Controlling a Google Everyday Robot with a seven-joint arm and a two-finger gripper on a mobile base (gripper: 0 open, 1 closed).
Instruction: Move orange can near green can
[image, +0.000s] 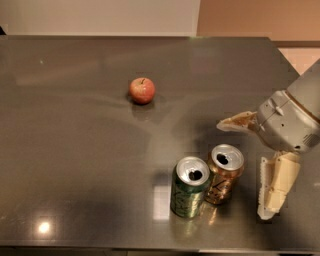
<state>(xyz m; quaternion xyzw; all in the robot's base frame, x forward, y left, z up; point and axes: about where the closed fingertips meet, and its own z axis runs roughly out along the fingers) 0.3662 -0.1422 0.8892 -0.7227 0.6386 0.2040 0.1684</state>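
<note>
The orange can (223, 175) stands upright on the dark table (75, 150), touching or almost touching the green can (189, 187) on its left. Both show silver tops with open mouths. My gripper (246, 167) is just right of the orange can, open and empty. One pale finger (237, 122) points left above and behind the can, the other finger (275, 187) hangs to the can's right. Neither finger touches the can.
A red apple (142, 90) lies on the table at centre left, well away from the cans. The table's right edge runs behind my arm (295, 117). The front edge lies just below the cans.
</note>
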